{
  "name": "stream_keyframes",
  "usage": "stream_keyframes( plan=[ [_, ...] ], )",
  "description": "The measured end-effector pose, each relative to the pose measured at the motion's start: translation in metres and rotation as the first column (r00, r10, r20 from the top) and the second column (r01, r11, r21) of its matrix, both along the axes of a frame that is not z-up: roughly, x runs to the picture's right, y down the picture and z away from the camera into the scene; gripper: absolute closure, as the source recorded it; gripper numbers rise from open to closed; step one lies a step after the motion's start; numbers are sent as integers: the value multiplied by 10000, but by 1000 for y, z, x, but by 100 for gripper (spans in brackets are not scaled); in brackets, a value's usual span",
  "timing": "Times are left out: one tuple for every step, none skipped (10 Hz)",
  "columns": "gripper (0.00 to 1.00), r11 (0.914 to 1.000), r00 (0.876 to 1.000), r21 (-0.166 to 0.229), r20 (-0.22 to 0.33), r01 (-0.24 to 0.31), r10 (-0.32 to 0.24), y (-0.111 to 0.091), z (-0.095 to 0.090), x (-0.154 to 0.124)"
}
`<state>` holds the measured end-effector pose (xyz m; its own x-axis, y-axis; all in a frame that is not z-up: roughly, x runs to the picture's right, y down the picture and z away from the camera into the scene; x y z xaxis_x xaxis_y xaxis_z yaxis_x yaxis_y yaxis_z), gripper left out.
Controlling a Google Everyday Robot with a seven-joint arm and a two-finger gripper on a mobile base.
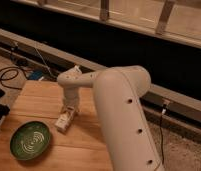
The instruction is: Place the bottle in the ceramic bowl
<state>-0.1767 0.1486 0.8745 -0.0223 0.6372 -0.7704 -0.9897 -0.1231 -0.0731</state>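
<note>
- One arm [119,115] on this rig, so no choice of side: it reached in from the right of the view and bent down over the wooden surface [39,102].
- Pincer [69,111] pointed straight down, low over the surface, at the upper end of the bottle [63,122]. Whether it was spread or closed on the bottle I could not tell; that spot was too small and blurred.
- Bottle appeared to lie on its side on the surface, white with a pale label, directly under and slightly to the lower left of the pincer. Its long axis ran on a slant, from the pincer end down toward the near left.
- Ceramic bowl [18,146] sat to the lower left of the bottle, near but apart from it, with a strip of bare wood between. Dark green, pale arc lines at its middle, nothing in it.
- Judgement: the bottle was not yet in the bowl. The coming move turned on a short carry down and to the left, roughly along the line the bottle already pointed. The bowl looked wider than the bottle was long, so the slant should fit without turning.
- Surface: pale wood planks, grain running across.
- Room: dim. Dark cables [8,75] looped on the floor beyond the far left corner, a long ledge [39,45] ran behind, and glazed panels [139,15] stood above it. Speckled floor [186,150] showed at the right.
</note>
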Motion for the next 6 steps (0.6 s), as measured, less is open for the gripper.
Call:
stream_keyframes(
  plan=[
    [35,9999,9999,-127,132,-9,11,4,1,-5],
    [37,9999,9997,-151,229,5,-1,6,1,-8],
    [45,9999,9996,-53,274,109,-107,6,-1,-8],
    [56,9998,9993,196,370,98,-105,0,-7,-11],
    [66,9992,9990,407,437,43,-61,-6,-14,-10],
    [74,9983,9987,578,519,-41,11,-12,-20,-10]
  ],
)
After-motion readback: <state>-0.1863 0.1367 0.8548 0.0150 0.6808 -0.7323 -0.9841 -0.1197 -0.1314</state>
